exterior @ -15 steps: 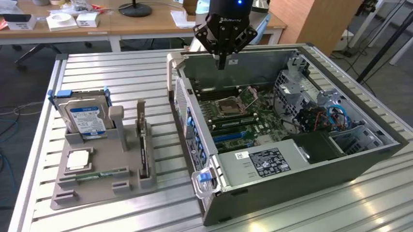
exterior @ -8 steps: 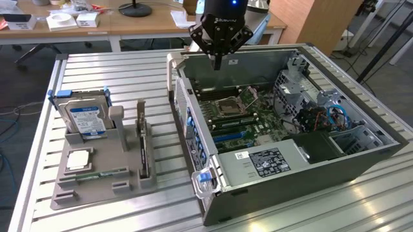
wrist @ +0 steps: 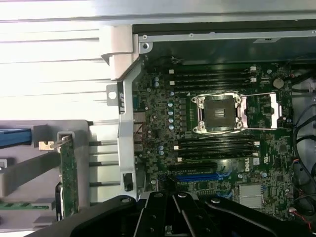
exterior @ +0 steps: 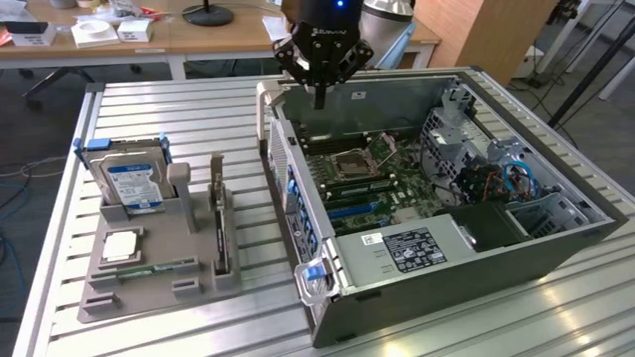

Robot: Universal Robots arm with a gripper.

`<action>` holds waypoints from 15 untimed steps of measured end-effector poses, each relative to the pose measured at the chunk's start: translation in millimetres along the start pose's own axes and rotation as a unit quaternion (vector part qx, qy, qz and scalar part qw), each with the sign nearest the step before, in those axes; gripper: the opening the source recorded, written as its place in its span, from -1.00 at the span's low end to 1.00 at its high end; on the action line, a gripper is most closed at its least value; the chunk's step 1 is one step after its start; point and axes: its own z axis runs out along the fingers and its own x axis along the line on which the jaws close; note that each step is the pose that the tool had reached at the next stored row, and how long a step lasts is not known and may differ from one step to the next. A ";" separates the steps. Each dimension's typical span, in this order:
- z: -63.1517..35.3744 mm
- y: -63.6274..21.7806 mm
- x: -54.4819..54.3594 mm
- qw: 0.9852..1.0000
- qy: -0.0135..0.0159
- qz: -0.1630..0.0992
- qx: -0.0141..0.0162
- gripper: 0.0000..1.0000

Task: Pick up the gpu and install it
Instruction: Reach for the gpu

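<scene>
One arm [exterior: 323,18] points straight down over the computer case [exterior: 447,290], tool [exterior: 317,100] pinched closed, gpu [exterior: 220,216] well apart.

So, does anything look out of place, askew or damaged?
Nothing stands out. The gpu stands upright in the gray holder, the hard drive sits straight, and the open computer case shows no loose part. The shut gripper hangs empty above the case.

Bright, even light; glare on table [wrist: 49,79]
</scene>
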 end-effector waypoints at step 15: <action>1.4 0.9 47.9 1.000 0.000 0.000 0.000 -0.80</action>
